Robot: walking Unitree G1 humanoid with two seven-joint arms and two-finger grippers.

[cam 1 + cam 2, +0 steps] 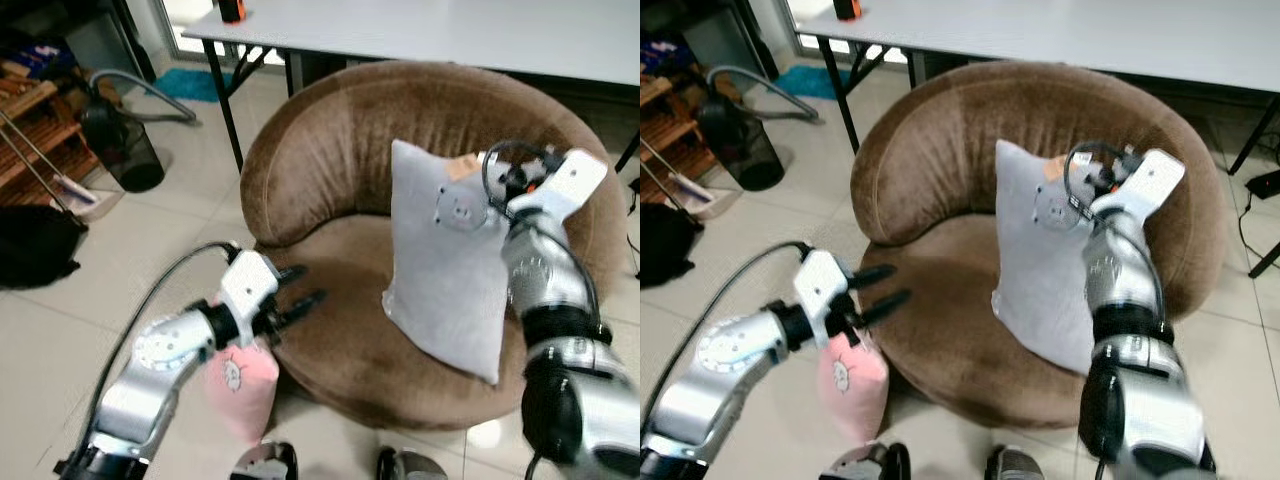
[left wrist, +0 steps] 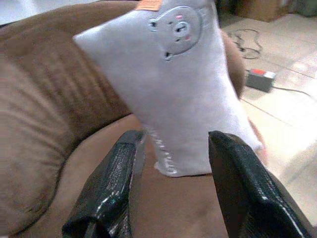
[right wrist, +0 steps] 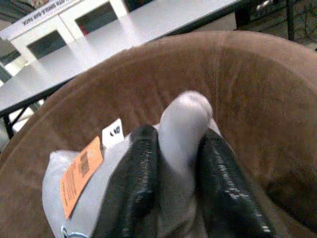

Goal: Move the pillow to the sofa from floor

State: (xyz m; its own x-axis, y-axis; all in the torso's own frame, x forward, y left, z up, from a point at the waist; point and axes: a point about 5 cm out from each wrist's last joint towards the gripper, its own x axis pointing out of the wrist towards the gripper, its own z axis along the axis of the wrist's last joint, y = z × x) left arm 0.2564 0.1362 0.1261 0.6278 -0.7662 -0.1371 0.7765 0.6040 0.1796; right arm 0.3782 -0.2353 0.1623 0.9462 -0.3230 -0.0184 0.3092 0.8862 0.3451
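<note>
Tiled room, round brown sofa [image 1: 330, 150] in front of a grey desk [image 1: 480, 30]: grey pillow [image 1: 445, 270] hanging over the seat, pinched at its top corner by the right claw [image 3: 173, 163].

Held upright in the right claw, fingers pressed together on a fold of fabric beside the orange tag [image 3: 79, 173]; long axis near vertical, lower corner close to or touching the seat cushion, cannot tell which. Straight below the claw, so probably only a lowering and a release left. Left claw [image 1: 300, 300] spread and holding nothing, at the sofa's front edge, pointed toward the pillow. Soft, pale grey, with a small round animal-face patch [image 2: 178, 27] near the top. Pink pillow [image 1: 242, 385] on the floor against the sofa's base, under the left arm.
</note>
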